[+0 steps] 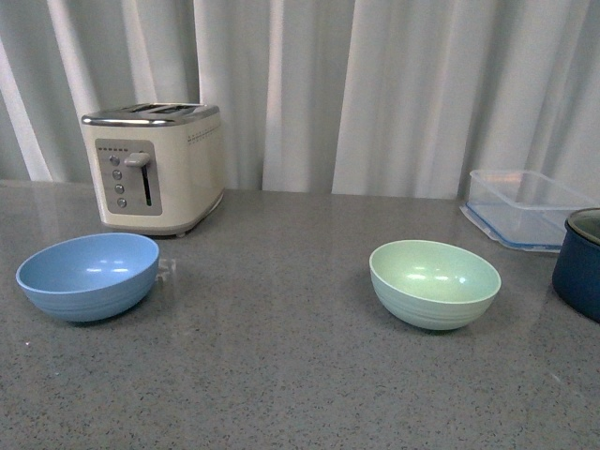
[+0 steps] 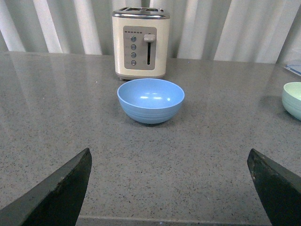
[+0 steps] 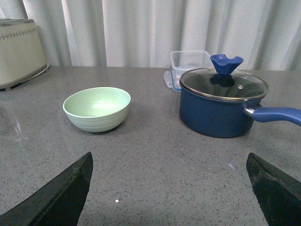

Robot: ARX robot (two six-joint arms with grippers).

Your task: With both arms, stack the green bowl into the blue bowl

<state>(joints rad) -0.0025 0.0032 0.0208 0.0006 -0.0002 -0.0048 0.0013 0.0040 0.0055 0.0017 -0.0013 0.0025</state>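
Note:
The blue bowl sits upright and empty on the left of the grey counter, just in front of the toaster. The green bowl stands empty on the right, well apart from it. Neither arm shows in the front view. In the left wrist view the blue bowl lies straight ahead of my left gripper, which is open and well short of it; the green bowl peeks in at the edge. My right gripper is open with nothing in it, the green bowl ahead and off to one side.
A cream toaster stands behind the blue bowl. A clear plastic container and a navy lidded pot sit at the right; the pot with its long handle is close beside the green bowl. White curtains hang behind the counter.

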